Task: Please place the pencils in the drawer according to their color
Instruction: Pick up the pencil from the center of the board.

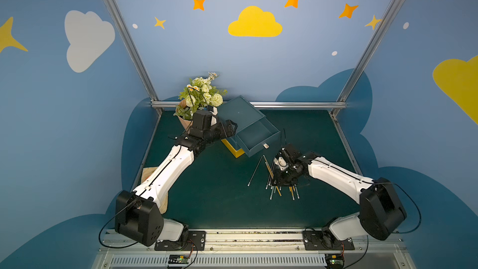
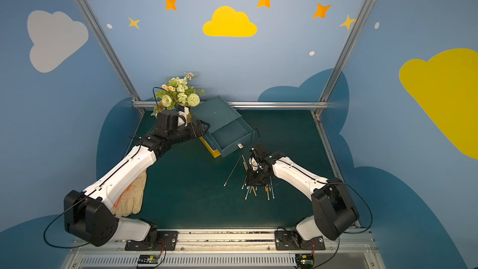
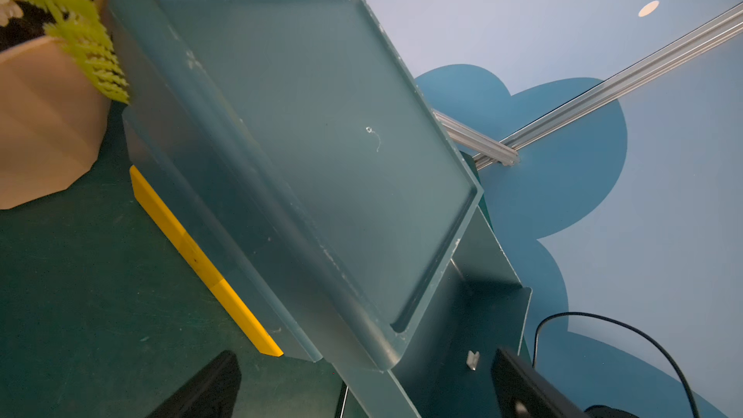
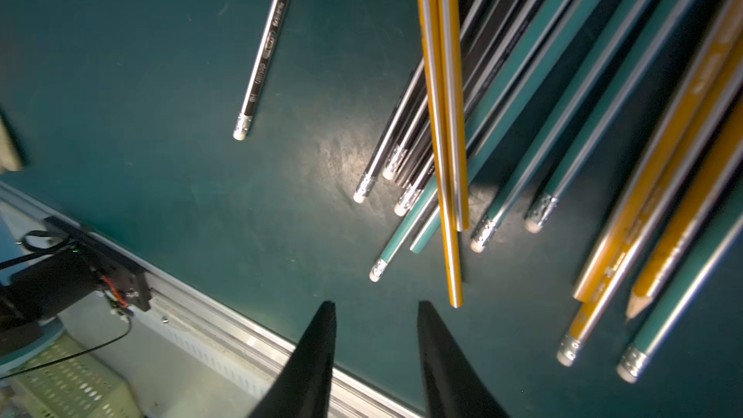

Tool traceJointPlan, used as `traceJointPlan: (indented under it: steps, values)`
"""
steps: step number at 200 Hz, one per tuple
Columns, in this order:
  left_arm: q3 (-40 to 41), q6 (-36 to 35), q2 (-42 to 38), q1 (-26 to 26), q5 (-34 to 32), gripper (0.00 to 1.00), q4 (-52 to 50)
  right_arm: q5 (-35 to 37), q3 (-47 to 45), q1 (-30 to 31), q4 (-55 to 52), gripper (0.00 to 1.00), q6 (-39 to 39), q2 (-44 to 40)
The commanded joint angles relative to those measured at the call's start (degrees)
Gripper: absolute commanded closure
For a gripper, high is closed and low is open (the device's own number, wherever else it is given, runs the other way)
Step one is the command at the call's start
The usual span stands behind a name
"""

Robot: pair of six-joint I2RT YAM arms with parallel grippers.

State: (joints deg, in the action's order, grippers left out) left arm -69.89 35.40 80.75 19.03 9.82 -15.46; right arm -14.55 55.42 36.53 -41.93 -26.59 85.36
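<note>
Where the silver aluminium rail [image 1: 245,236] crosses the bottom of both top views, the 2 white-and-black arms are bolted down. A cream work glove [image 2: 132,197] lies at lower left on the dark green table mat [image 1: 207,203], partly under the left arm [image 1: 165,174].

Just right of centre, the pencils [image 1: 278,190] [image 2: 254,191] lie on the mat in a loose, fanned pile of overlapping yellow, black and teal-green shafts. In the right wrist view the pile [image 4: 502,134] fills the right half of the frame, most silvery ferrules and pale erasers turned toward the rail, and 2 yellow ones lie across the black ones. 1 black pencil [image 1: 254,170] [image 4: 270,42] lies alone, left of the pile and apart from it.

The right gripper [image 4: 376,305] hangs over the pile, pointing down. Its black fingers [image 4: 317,355] stand a modest gap apart, with only bare mat showing between them.

Farther back, at centre, the teal drawer [image 1: 258,138] is pulled out of a teal plastic casing [image 1: 240,111] that sits on a yellow lower tier [image 1: 234,150]. A small white handle [image 1: 266,146] marks the drawer's front.

The left gripper [image 3: 366,355] sits at the casing's left side, jaws spread wide and gripping nothing. Whether a finger touches the casing cannot be told.

At the back edge stands a tan pot of artificial white and green flowers [image 1: 201,94].
</note>
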Motion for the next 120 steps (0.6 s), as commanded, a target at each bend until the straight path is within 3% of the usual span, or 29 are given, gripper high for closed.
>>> traceJointPlan:
  steps: [1, 38, 120]
  values:
    - [0.32, -0.35, -0.46, 0.01, 0.46, 0.00, -0.35, 4.60, 2.93, 1.03, -1.60, 0.67, 2.59, 2.47]
    - [0.89, -0.29, -0.39, 0.05, 0.41, 0.00, -0.01, 6.34, 5.87, 1.26, -0.87, 0.74, 4.01, 7.14]
    - [1.33, -0.24, -0.20, 0.12, 0.35, 0.00, 0.61, 6.99, 9.66, 1.08, 0.14, 0.76, 5.41, 13.92]
